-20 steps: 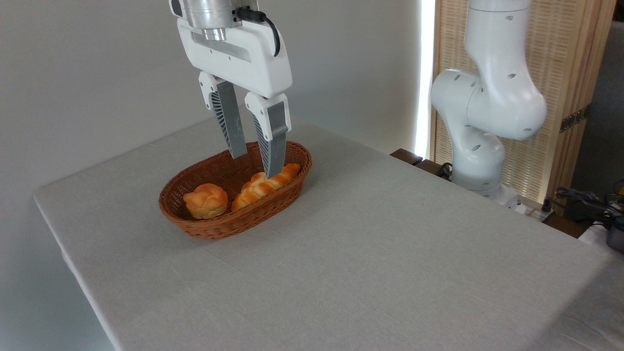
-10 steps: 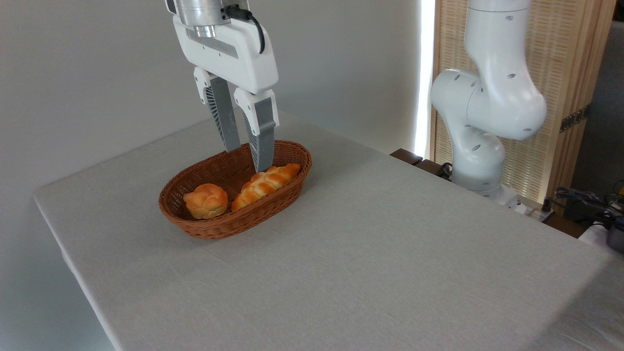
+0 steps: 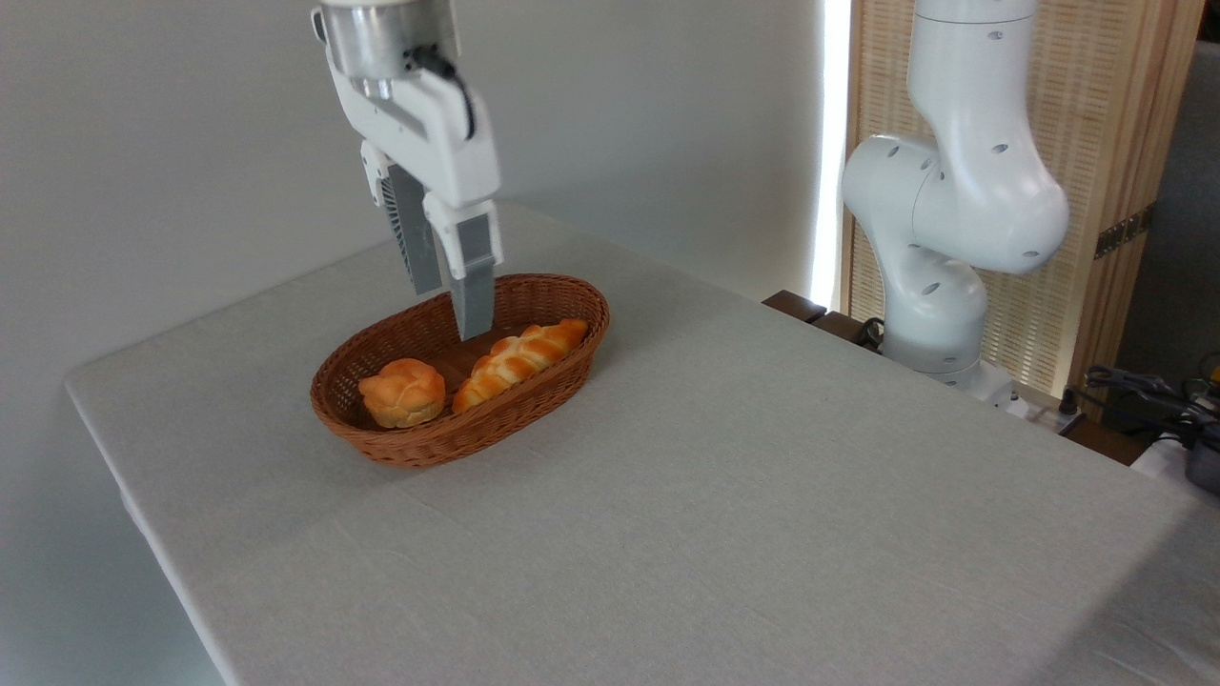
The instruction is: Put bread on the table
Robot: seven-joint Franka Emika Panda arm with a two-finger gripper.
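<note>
Camera view: tool (image 3: 450, 314), empty with fingers wide apart, has swung left from over the loaf (image 3: 519, 361) toward the bun (image 3: 402, 392), which still lies in the basket (image 3: 448, 440) on the desk (image 3: 724, 495).

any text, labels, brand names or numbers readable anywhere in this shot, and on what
None can be read. The end effector, the arm, the basket, both breads and the table show no print. The clutter at the right edge is too small and blurred to tell.

soft daylight, sharp, faint shadows
</note>
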